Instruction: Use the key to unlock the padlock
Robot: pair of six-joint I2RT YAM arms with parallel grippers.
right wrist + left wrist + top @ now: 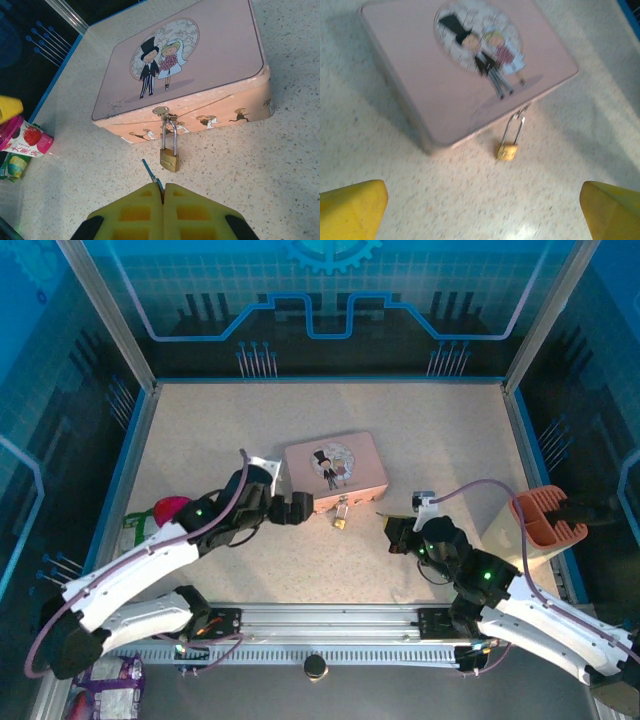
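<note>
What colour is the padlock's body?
The padlock body is brass-gold, clearest in the right wrist view.

Enclosure: a beige speckled bench [450,440] is closed in on three sides. The back wall [420,300] is formed by a blue panel printed with circuit-style lines; a gear motif [332,252] is placed at its top centre. Similar blue side panels [40,390] are fitted left and right. Aluminium posts [105,310] are set at the far corners. A blue strip [330,380] is run along the bench edge, and an aluminium rail [330,625] across the near edge. A glare patch [522,231] is noted on the bench surface.
</note>
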